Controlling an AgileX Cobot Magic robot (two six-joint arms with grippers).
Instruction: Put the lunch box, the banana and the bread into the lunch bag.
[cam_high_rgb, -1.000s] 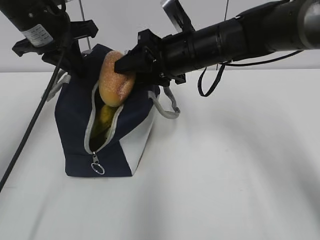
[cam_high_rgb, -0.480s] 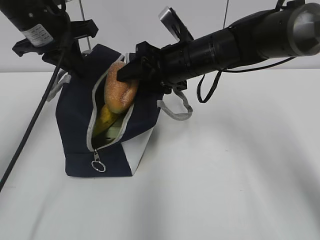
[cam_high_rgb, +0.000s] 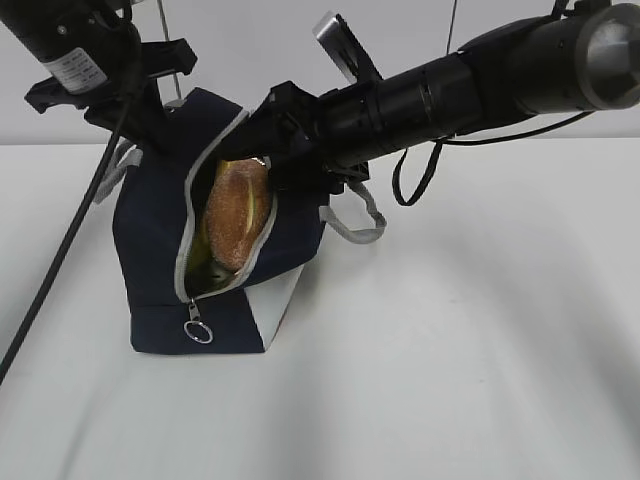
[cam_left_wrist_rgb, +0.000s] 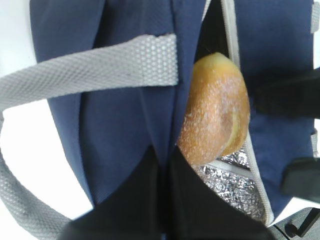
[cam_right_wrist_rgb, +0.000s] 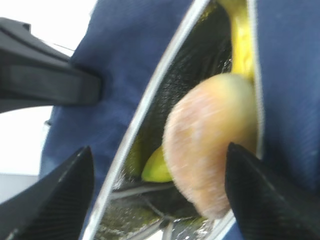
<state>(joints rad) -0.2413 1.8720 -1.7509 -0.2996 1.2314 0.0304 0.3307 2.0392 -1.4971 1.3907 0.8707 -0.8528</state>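
Note:
The navy lunch bag (cam_high_rgb: 150, 240) stands on the white table with its zipper slit gaping. The bread (cam_high_rgb: 238, 210) sits loose in the slit, leaning on the banana (cam_right_wrist_rgb: 240, 35), whose yellow shows behind and below it. My right gripper (cam_high_rgb: 262, 140) hovers at the top of the slit, open, its fingers either side of the bread (cam_right_wrist_rgb: 210, 135) without touching it. My left gripper (cam_left_wrist_rgb: 162, 157) is shut on the bag's navy edge fabric (cam_left_wrist_rgb: 125, 125) and holds the slit apart. The lunch box is hidden.
A grey strap handle (cam_high_rgb: 355, 220) hangs off the bag's right side and another (cam_left_wrist_rgb: 100, 67) crosses its left side. The zipper's ring pull (cam_high_rgb: 198, 333) dangles at the slit's lower end. Silver foil lining (cam_left_wrist_rgb: 235, 185) shows inside. White table (cam_high_rgb: 450, 350) extends right and forward.
The right gripper's jaws opened and let go of the bread. The bread slid from the top of the slit down into the bag. The left gripper stayed put.

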